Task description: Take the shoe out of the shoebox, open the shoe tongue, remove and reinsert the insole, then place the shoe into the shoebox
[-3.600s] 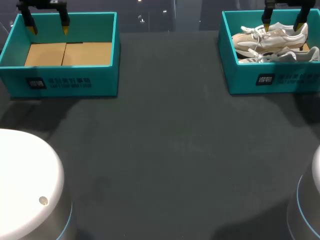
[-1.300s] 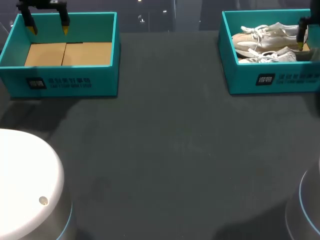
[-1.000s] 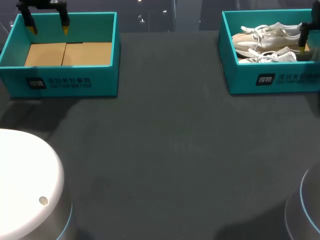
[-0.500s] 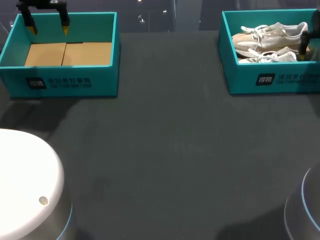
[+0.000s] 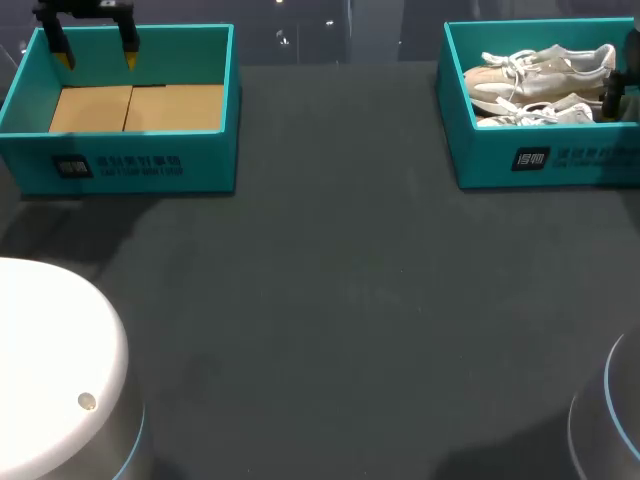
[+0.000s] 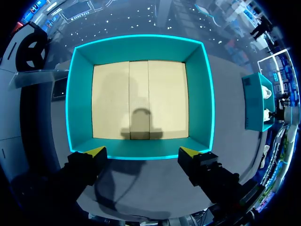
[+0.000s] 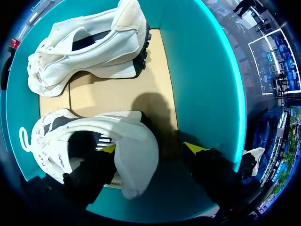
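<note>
Two white sneakers lie in the teal shoebox [image 5: 545, 160] at the back right: a far shoe [image 5: 540, 70] and a near shoe [image 5: 545, 110]. My right gripper [image 5: 618, 98] is down inside the box at the near shoe's heel. In the right wrist view the gripper [image 7: 152, 148] straddles the heel of the near shoe [image 7: 70, 136], one finger in the shoe's opening, the other outside with a gap; it is open. The far shoe [image 7: 89, 44] lies ahead, by the box wall [image 7: 202, 80]. My left gripper [image 5: 95, 50] hangs open over the other box.
An empty teal box [image 5: 130, 160] with a cardboard floor stands at the back left; the left gripper [image 6: 142, 151] hovers over its near wall [image 6: 141, 149]. Dark table mat [image 5: 340, 300] spreads between the boxes. White robot bases sit at the front left [image 5: 50, 370] and front right [image 5: 610, 420].
My right gripper has sunk lower at the near shoe's heel, and its yellow tip has dropped out of sight in the head view. The left arm has not moved.
</note>
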